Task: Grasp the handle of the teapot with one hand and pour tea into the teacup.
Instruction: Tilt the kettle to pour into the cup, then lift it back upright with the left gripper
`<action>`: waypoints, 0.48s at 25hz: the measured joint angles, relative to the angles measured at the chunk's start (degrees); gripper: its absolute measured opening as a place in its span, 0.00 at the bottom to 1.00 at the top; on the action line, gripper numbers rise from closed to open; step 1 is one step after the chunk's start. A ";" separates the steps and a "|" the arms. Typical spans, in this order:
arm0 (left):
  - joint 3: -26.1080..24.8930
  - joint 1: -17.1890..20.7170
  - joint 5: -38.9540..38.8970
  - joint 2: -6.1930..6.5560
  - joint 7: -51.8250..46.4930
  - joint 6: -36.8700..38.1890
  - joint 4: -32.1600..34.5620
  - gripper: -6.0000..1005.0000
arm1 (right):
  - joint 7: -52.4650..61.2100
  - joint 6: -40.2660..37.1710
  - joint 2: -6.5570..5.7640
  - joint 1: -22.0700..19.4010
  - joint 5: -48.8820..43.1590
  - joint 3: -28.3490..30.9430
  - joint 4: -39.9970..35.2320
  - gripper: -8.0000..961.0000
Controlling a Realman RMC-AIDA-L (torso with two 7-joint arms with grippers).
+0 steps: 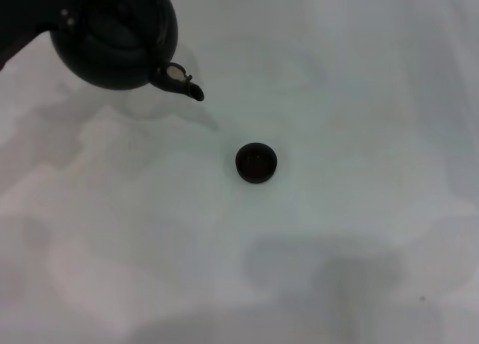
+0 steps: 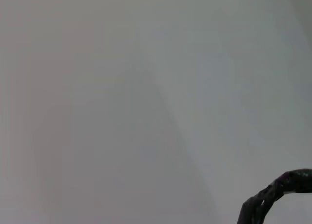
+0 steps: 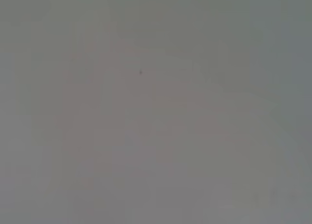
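Note:
The black teapot (image 1: pixel 116 41) hangs at the far left of the head view, lifted off the white table, its shadow falling below it. Its short spout (image 1: pixel 183 82) points toward the teacup. My left arm comes in from the left edge and my left gripper (image 1: pixel 61 19) is shut on the handle (image 2: pixel 278 190), a rough dark arc that shows in the left wrist view. The teacup (image 1: pixel 257 162), tiny, round and black, stands upright on the table near the middle, apart from the spout. My right gripper is out of view.
The white table (image 1: pixel 359 97) fills the head view, with soft shadows at the front. The right wrist view shows only bare pale surface.

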 joint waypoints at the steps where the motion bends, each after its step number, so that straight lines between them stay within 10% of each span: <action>1: 0.02 -1.01 1.64 0.40 -0.56 0.00 -0.22 0.13 | 0.00 -0.01 0.00 -0.04 0.00 0.00 0.00 0.88; 12: 0.09 -6.95 10.50 -1.44 -1.13 -3.33 -2.01 0.12 | 0.00 -0.03 0.20 0.41 0.00 0.00 0.00 0.88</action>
